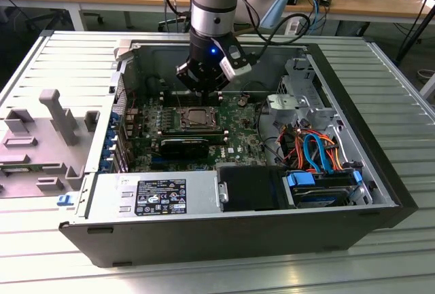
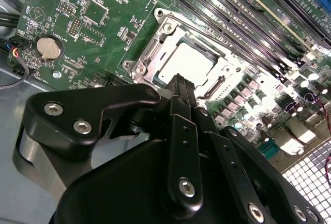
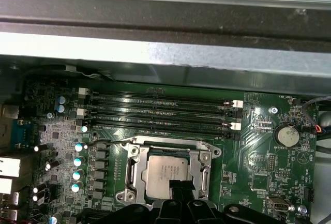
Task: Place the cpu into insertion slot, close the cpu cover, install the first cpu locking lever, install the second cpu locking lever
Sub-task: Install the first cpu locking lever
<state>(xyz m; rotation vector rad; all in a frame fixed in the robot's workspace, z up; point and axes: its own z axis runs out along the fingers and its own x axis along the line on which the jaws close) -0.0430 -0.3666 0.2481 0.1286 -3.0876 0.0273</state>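
The cpu (image 3: 166, 172) (image 2: 187, 62) lies flat in the insertion slot (image 1: 198, 117) on the green motherboard, its silver top facing up. The cpu cover (image 3: 135, 175) (image 2: 149, 53) lies down around it as a silver frame, with the chip showing through its window. My gripper (image 1: 202, 92) hangs just above the socket's far edge, inside the open computer case. In both wrist views its black fingertips (image 2: 179, 82) (image 3: 180, 187) are pressed together over the edge of the cpu, with nothing between them. I cannot make out the locking levers clearly.
Long black memory slots (image 3: 160, 113) run beside the socket, next to the case wall (image 3: 165, 58). A coin battery (image 3: 286, 136) sits on the board. A black heatsink block (image 1: 185, 146), power supply (image 1: 153, 195) and orange and blue cables (image 1: 314, 150) crowd the case.
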